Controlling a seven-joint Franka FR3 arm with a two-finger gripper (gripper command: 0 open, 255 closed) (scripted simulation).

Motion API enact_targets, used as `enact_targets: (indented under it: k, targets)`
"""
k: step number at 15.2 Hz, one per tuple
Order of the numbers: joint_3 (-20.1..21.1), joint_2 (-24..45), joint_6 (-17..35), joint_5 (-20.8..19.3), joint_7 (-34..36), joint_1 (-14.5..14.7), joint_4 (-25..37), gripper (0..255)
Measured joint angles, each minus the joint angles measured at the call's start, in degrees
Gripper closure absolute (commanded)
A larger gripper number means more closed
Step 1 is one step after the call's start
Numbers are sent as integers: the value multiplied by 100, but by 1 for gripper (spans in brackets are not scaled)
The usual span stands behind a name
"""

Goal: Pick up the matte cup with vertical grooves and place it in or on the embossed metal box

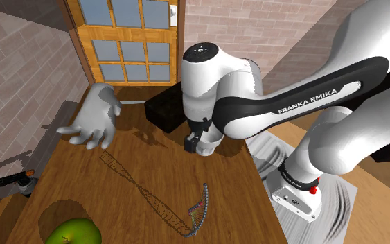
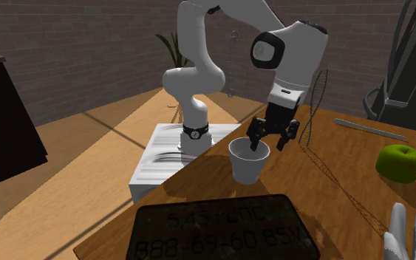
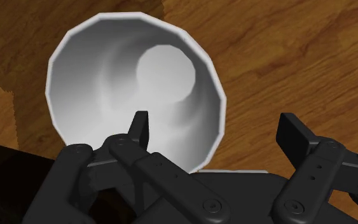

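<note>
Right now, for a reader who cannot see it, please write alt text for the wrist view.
A white cup stands on a wooden table, seen from above. The open black pincer straddles its rim: one finger inside, the other outside.

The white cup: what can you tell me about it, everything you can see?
The cup is plain white and matte, wide at the rim and narrower at its base. It is empty and stands upright on the wooden table. The open gripper straddles its rim wall, one finger inside, one outside; I cannot tell whether either touches it.
</note>
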Motion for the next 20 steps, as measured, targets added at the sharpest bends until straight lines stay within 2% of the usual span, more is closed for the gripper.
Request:
enact_targets:
  k: [3, 9, 10, 20]
  targets:
    - [47, 135, 241, -53, 54, -39, -117, 0]
    - [58, 159, 318, -60, 65, -44, -168, 0]
    - [58, 159, 318, -60, 65, -44, -169, 255]
    - [57, 159, 322, -62, 66, -45, -164, 255]
